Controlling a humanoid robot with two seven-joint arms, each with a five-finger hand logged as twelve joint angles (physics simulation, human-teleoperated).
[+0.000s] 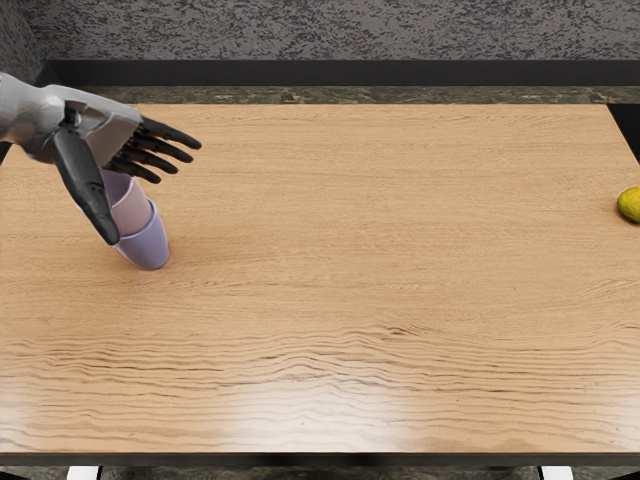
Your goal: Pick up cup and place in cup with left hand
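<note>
Pink cup (132, 213) sits inside a lavender cup (148, 247), its upper part showing above the outer rim; the pair stands on the wooden surface (350, 260) between 9 and 10 o'clock from the middle. Just above them, toward 11 o'clock, is the left robot hand (100, 128), its arm entering from the left edge. The hand is spread and grips nothing: four dark fingers (160, 145) stretch toward 3 o'clock, slightly apart, while the thumb (82, 180) slants down in front of the cups. Whether it touches either cup cannot be told. Toward 3 o'clock, a yellow fruit (631, 204) is cut off by the right edge.
</note>
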